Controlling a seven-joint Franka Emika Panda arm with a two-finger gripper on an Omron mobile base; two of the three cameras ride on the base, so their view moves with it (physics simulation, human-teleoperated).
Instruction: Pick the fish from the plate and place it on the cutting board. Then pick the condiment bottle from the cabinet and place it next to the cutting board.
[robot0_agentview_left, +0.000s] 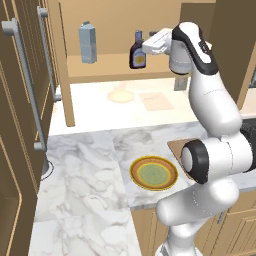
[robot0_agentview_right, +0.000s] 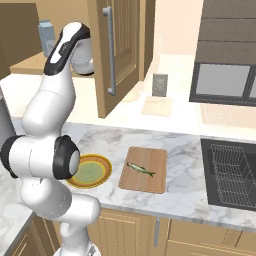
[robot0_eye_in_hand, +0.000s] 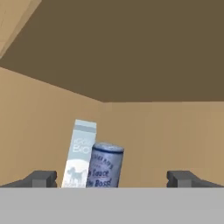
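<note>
Upright on the cabinet (robot0_agentview_left: 110, 20) shelf, condiment bottle (robot0_agentview_left: 137, 51) just ahead of the gripper (robot0_agentview_left: 148, 46), off-centre toward one spread fingertip (robot0_eye_in_hand: 41, 178), carton (robot0_agentview_left: 87, 42) farther along the shelf beyond.

fish (robot0_agentview_right: 140, 169) on cutting board (robot0_agentview_right: 144, 170) — plate (robot0_agentview_right: 90, 171) left | condiment bottle (robot0_agentview_left: 137, 50) in cabinet (robot0_agentview_left: 100, 69)
</note>
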